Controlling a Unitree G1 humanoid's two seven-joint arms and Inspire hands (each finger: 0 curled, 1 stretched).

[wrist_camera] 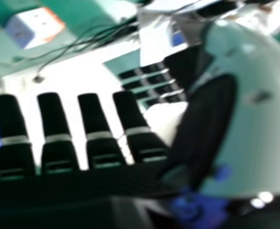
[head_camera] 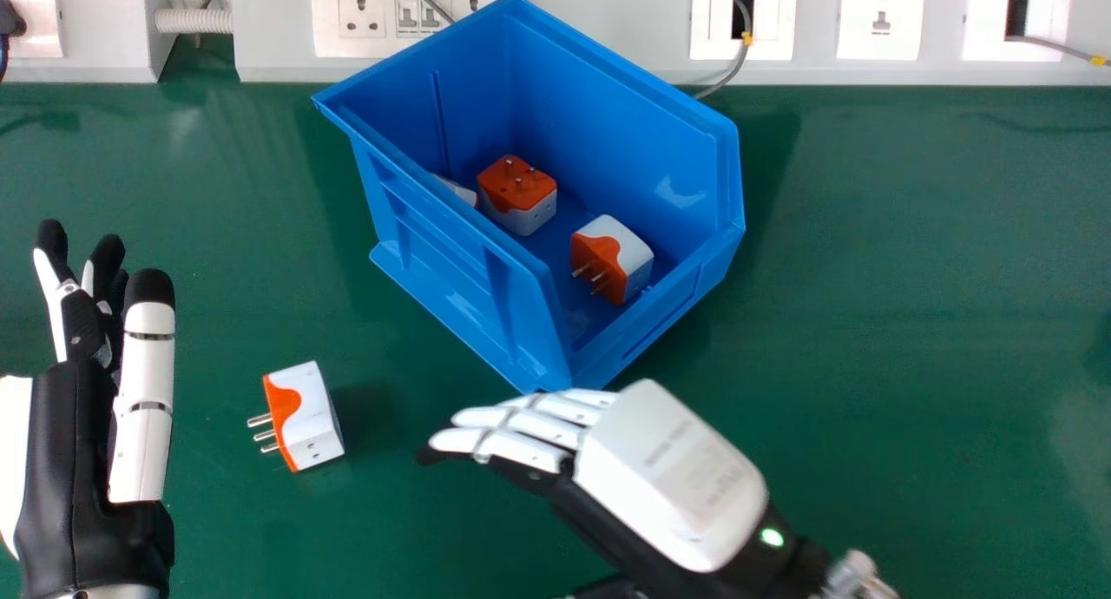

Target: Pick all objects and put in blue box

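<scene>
My right hand (head_camera: 668, 469) is just in front of the blue box's near corner, to the right of the loose adapter, its fingers extended and relaxed. That white and orange adapter (head_camera: 312, 415) lies on the green table with its pins to the left. The blue box (head_camera: 451, 273) holds an orange and white adapter (head_camera: 517, 194), another near its front (head_camera: 612, 259) and a partly hidden white piece (head_camera: 460, 189). My left hand (head_camera: 78, 460) rests at the left with straight fingers. In the right hand view, the right hand's fingers (wrist_camera: 98, 129) hold nothing, and the adapter (wrist_camera: 35, 27) lies beyond them.
A grey panel with sockets (head_camera: 608, 26) runs along the table's back edge, behind the box. A grey cable (head_camera: 738, 61) hangs from it near the box's back right. Bare green table (head_camera: 911, 321) extends to the right.
</scene>
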